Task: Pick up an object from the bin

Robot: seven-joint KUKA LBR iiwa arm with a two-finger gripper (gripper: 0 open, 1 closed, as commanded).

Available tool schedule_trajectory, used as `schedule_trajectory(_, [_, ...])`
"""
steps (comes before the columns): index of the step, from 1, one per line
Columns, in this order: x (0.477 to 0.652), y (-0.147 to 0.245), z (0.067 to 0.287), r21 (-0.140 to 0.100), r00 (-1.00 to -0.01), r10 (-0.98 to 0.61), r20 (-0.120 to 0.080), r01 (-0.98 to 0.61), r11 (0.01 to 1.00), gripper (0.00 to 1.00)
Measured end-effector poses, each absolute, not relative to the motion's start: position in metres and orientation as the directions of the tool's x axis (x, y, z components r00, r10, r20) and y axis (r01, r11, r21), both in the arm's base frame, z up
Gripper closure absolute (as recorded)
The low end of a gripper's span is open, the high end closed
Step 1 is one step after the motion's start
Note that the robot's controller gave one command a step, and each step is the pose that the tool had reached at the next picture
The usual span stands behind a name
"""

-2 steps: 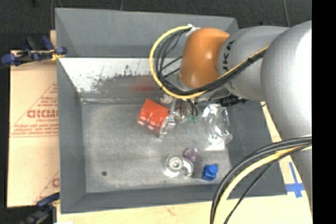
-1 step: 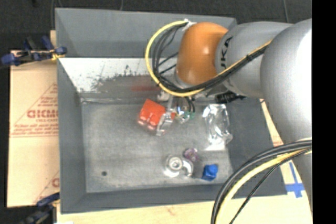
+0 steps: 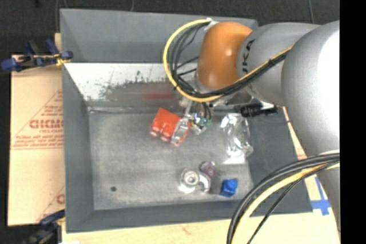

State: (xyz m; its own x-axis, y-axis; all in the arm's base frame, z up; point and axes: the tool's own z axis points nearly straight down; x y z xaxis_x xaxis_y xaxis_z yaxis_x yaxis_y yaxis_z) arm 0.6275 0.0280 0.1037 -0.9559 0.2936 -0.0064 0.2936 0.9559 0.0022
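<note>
Gripper (image 3: 193, 121) sits low over the far middle of the grey bin (image 3: 114, 174), right against the right edge of an orange-red block (image 3: 164, 124). A clear crumpled plastic piece (image 3: 237, 135) lies just right of it. Nearer lie a silver round thing (image 3: 189, 180), a small purple piece (image 3: 207, 168) and a blue block (image 3: 229, 187), close together.

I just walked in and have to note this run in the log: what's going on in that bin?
The arm reaches into the grey bin from the right, and its gripper is low over the floor, right beside an orange block near the middle. Whether it has hold of the block cannot be seen. A clear plastic piece lies to the right. A silver round thing, a purple bit and a blue block lie along the near side, untouched.
</note>
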Motion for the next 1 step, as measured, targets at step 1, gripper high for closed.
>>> schedule_trajectory(1, [0.6311, 0.0343, 0.0777, 0.002, -0.923, 0.385, -0.004, 0.385, 0.923, 0.00])
